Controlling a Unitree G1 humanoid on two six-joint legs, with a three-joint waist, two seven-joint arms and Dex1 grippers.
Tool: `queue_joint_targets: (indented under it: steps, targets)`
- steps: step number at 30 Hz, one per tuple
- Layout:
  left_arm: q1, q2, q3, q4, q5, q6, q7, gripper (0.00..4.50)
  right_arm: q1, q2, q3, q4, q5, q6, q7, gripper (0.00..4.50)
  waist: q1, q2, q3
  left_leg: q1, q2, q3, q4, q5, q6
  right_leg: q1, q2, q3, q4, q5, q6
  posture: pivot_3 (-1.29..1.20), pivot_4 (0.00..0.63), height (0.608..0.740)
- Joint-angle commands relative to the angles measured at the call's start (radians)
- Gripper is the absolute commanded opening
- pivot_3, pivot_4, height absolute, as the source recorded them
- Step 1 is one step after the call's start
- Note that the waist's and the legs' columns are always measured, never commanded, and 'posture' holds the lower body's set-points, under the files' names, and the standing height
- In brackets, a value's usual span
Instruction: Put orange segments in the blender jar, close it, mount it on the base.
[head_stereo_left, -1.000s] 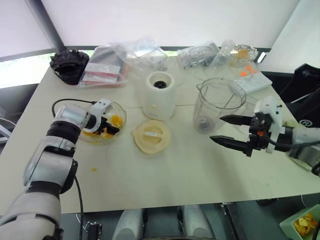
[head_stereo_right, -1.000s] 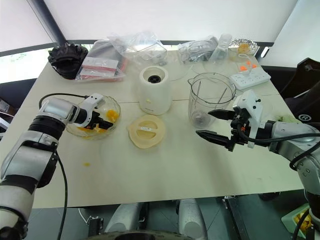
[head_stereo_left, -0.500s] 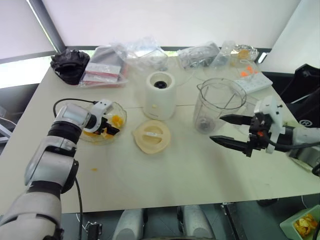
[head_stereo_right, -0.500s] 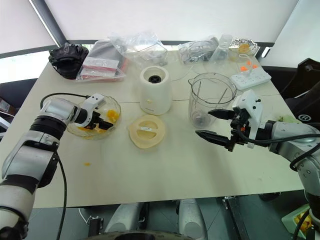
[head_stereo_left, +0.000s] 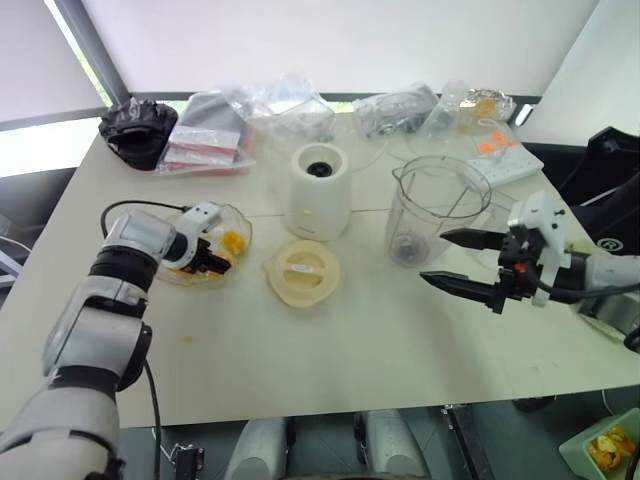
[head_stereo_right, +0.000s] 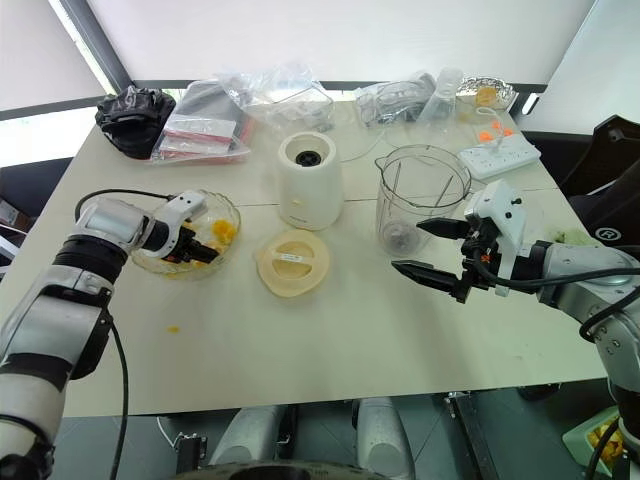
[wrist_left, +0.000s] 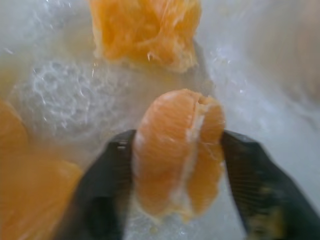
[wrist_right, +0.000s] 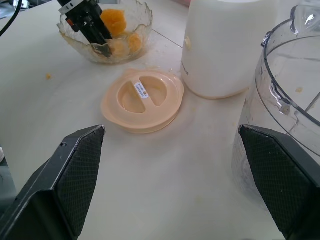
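Early stage. Left gripper (wrist_left: 177, 200), in the bowl (head_stereo_left: 238, 222) at left of frame, fingers grasping a segment (wrist_left: 177, 150). Right gripper (head_stereo_left: 455, 260) fingers spread, empty. Jar (head_stereo_left: 437, 205), centre right, looks empty; lid (head_stereo_left: 302, 272) on bench; base (head_stereo_left: 319, 190) bare. Filling, closing, mounting all remain.

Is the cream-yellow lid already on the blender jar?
No, the lid lies flat on the table in front of the base, and the blender jar stands open.

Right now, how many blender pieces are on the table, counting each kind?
Jar: 1
Base: 1
Lid: 1
Total: 3
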Motion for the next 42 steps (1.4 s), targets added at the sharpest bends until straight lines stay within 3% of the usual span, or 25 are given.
queue_joint_targets:
  steps: [1, 2, 3, 11, 19, 26, 31, 36, 42]
  targets:
    - [0.006, 0.008, -0.010, -0.011, 0.017, -0.011, 0.001, 1.01, -0.004, -0.003, -0.025, -0.019, -0.001, -0.019, 0.005, 4.50, 0.000, 0.000, 0.000, 0.000, 0.000, 0.000, 0.000, 0.000, 0.000, 0.000, 0.000, 0.000, 0.000, 0.000, 0.000, 0.00, 0.150, 0.740]
    - [0.006, 0.007, -0.009, -0.009, 0.019, -0.014, 0.004, 0.38, -0.005, -0.002, -0.024, -0.019, -0.002, -0.019, 0.005, 4.50, 0.001, 0.000, 0.000, 0.000, 0.000, 0.000, 0.000, 0.000, 0.000, 0.000, 0.000, 0.000, 0.000, 0.000, 0.000, 0.00, 0.150, 0.740]
    - [0.005, 0.005, -0.010, -0.006, 0.022, -0.018, 0.009, 0.03, -0.004, -0.002, -0.025, -0.018, -0.003, -0.019, 0.006, 4.50, 0.002, 0.000, 0.000, 0.000, 0.000, 0.000, 0.000, 0.000, 0.000, 0.000, 0.000, 0.000, 0.000, 0.000, 0.000, 0.00, 0.150, 0.740]
    - [0.002, 0.002, 0.010, -0.004, 0.020, -0.021, 0.013, 0.03, -0.003, -0.003, -0.025, -0.017, -0.010, -0.021, 0.013, 4.50, 0.001, 0.000, 0.000, 0.000, 0.000, 0.000, 0.000, 0.000, 0.000, 0.000, 0.000, 0.000, 0.000, 0.000, 0.000, 0.00, 0.150, 0.740]
    - [-0.039, 0.039, 0.174, -0.051, -0.101, 0.125, 0.017, 0.03, -0.002, 0.001, -0.020, -0.018, -0.018, -0.027, 0.011, 4.50, -0.001, 0.000, 0.000, 0.000, 0.000, 0.000, 0.000, 0.000, 0.000, 0.000, 0.000, 0.000, 0.000, 0.000, 0.000, 0.00, 0.150, 0.740]
    - [-0.002, 0.111, 0.337, -0.268, -0.221, 0.303, 0.083, 0.03, 0.010, 0.011, -0.020, -0.014, -0.031, -0.037, 0.011, 4.50, -0.001, 0.000, 0.000, 0.000, 0.001, -0.001, 0.000, 0.000, 0.000, 0.000, 0.000, 0.000, 0.000, 0.000, 0.000, 0.00, 0.150, 0.740]
    - [0.000, 0.104, 0.436, -0.431, -0.293, 0.389, 0.170, 0.03, 0.011, 0.016, -0.026, -0.007, -0.035, -0.042, 0.007, 4.50, 0.001, 0.000, 0.000, 0.000, 0.001, -0.001, 0.000, 0.000, 0.000, 0.000, 0.000, 0.000, 0.000, 0.000, 0.000, 0.00, 0.150, 0.740]
    - [-0.110, 0.057, 0.436, -0.481, -0.346, 0.385, 0.214, 0.03, 0.023, 0.025, -0.037, -0.013, -0.043, -0.048, -0.010, 4.50, 0.005, -0.001, 0.000, 0.000, 0.001, -0.001, 0.000, 0.000, -0.001, 0.000, 0.000, 0.000, 0.000, 0.000, 0.000, 0.00, 0.150, 0.740]
    - [-0.375, -0.044, 0.335, -0.304, -0.342, 0.203, 0.149, 0.03, 0.062, 0.060, -0.075, -0.055, -0.045, -0.054, -0.067, 4.50, 0.010, -0.002, 0.001, -0.001, -0.002, 0.001, 0.000, 0.001, -0.001, 0.000, 0.000, -0.001, 0.000, 0.000, 0.000, 0.00, 0.150, 0.740]
